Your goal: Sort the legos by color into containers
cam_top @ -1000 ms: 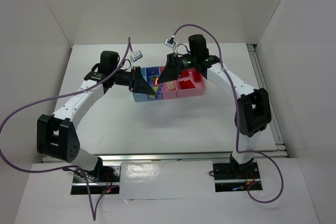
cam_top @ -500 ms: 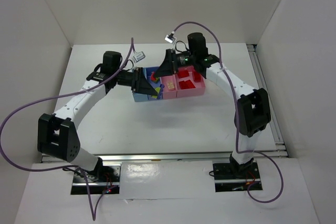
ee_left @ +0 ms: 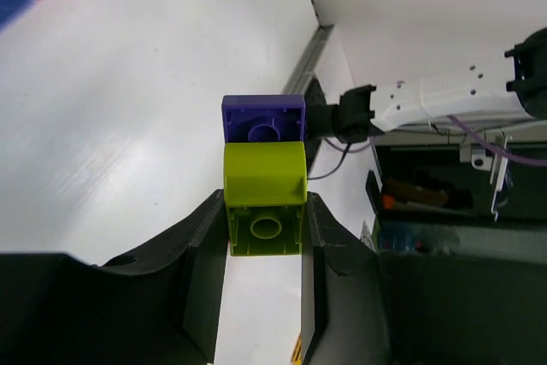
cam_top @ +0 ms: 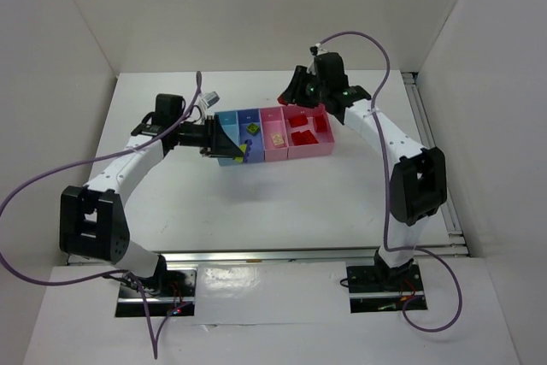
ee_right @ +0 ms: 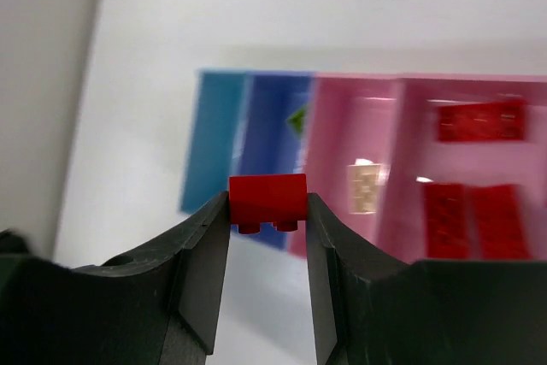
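Red brick [ee_right: 267,198], pinched in our right gripper [ee_right: 267,204], hangs by the wide pink bin [ee_right: 479,160]'s far-left corner; our left gripper [ee_left: 265,220] clamps a yellow-green brick [ee_left: 265,173].

This is a robotics lab test cell: a flat white table [cam_top: 282,203] boxed in by plain white panel walls [cam_top: 51,83]. 2 white-and-black jointed robot arms, the left arm [cam_top: 128,160] and the right arm [cam_top: 385,130], are bolted to a metal rail [cam_top: 282,255] and trail loose purple cables [cam_top: 357,33].

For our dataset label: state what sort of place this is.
Probably a robotics lab test cell: plain white panels box in a white table, two cabled arms are bolted at its near edge, and colour-sorting containers sit on it.
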You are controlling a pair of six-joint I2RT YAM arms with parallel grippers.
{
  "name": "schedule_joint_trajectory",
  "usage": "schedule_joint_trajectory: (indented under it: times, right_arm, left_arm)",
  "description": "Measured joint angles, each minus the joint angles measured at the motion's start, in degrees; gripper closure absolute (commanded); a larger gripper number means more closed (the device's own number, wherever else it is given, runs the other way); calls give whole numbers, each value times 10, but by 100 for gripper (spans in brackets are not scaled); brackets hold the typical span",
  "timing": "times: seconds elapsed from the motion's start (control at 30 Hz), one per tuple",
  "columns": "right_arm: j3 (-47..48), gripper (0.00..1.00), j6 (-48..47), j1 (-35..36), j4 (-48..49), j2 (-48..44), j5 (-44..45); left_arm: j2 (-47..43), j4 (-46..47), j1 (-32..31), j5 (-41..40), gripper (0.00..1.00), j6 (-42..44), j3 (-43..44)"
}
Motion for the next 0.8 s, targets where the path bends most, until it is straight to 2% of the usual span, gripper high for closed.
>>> schedule_joint_trajectory:
  times: [0.17,0.27,0.3,0.37,0.47,0.67,0.8]
  right_arm:
    - [30,75,-15,-7,-45,32,137]
    - [38,68,-27,-8,-57,56,188]
    - [38,64,-30,-10,-61,63,198]
    - [38,44,-36,-10,-70,81,212]
    - [48,20,-46,-10,-92,109,221]
    - [60,22,-58,-11,-112,116,214]
    - [2,18,-65,-16,-75,45,126]
  left_arm:
    - [-9,-7,28,-23,100,-2,1]
    - [-9,-9,31,-30,100,-11,9]
    - [-9,-9,32,-32,100,-14,12]
    - [-9,-8,33,-35,100,-16,20]
    - [-9,-6,38,-37,100,-27,31]
    - [-6,1,44,-38,100,-39,44]
    - [1,15,45,-36,100,-49,48]
